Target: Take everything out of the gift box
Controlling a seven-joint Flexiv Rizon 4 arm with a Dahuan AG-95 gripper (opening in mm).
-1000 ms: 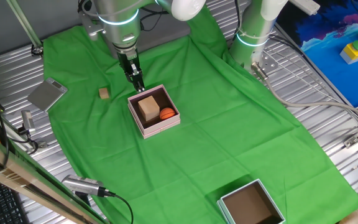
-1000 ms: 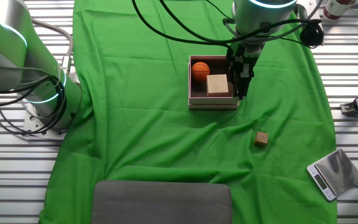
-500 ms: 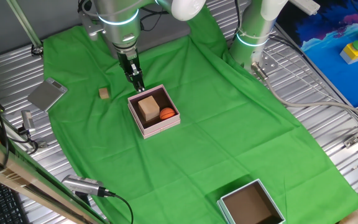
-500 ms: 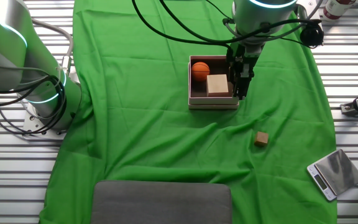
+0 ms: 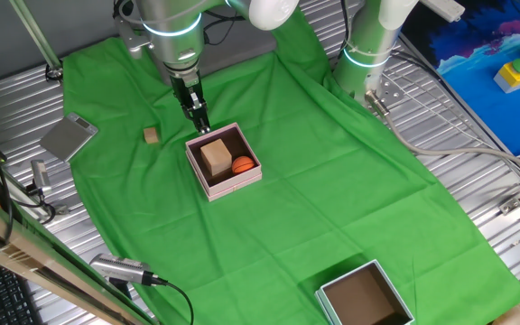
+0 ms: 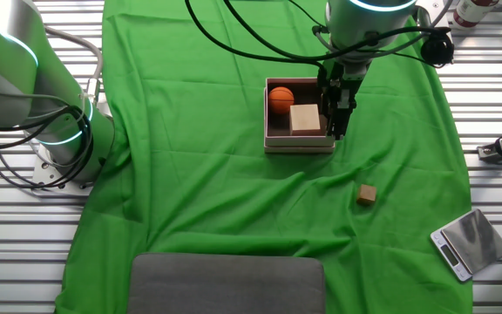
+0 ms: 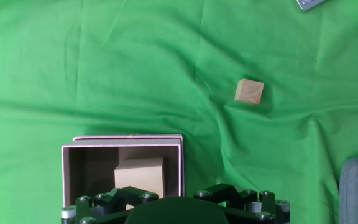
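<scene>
The gift box (image 5: 238, 184) has pale pink walls and a dark inside, and sits on the green cloth. It also shows in the other fixed view (image 6: 298, 145) and in the hand view (image 7: 67, 168). Inside it are the tan wooden cube (image 5: 215, 157) (image 6: 305, 119) (image 7: 139, 177) and the orange ball (image 5: 243, 165) (image 6: 281, 98). The ball is hidden in the hand view. My gripper (image 5: 199, 120) (image 6: 336, 118) hangs over the box's far wall beside the cube. Its fingers look wide open and empty. Its fingertips are out of the hand view.
A small brown wooden block (image 5: 152, 134) (image 6: 367, 194) (image 7: 249, 91) lies on the cloth beside the box. A larger teal-grey box (image 5: 365, 295) stands at the near edge. A silver scale (image 5: 69, 136) (image 6: 468, 242) sits off the cloth. A second arm's base (image 5: 366, 54) stands behind.
</scene>
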